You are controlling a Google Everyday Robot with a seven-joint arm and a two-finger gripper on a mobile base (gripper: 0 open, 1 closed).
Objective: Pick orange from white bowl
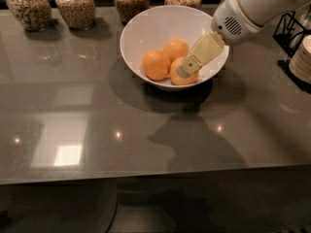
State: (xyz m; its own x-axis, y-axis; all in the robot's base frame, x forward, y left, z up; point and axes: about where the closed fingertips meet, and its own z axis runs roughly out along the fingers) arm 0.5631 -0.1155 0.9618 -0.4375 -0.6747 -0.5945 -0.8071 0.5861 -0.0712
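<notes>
The white bowl (pixel 160 23) stands at the back middle of the grey table and holds three oranges. The paler, yellower orange (pixel 190 78) lies at the bowl's front right. A deeper orange one (pixel 156 64) lies to its left and another (pixel 176 49) behind it. My gripper (pixel 187 67) reaches down over the bowl from the upper right. Its cream tip hovers above the paler orange and hides part of it.
Several glass jars of grains (pixel 75 4) line the table's back edge, one (pixel 130 1) just behind the bowl. A black wire rack (pixel 291 30) and a stack of pale dishes (pixel 303 57) stand at the right. The table's front edge (pixel 146 176) runs across below.
</notes>
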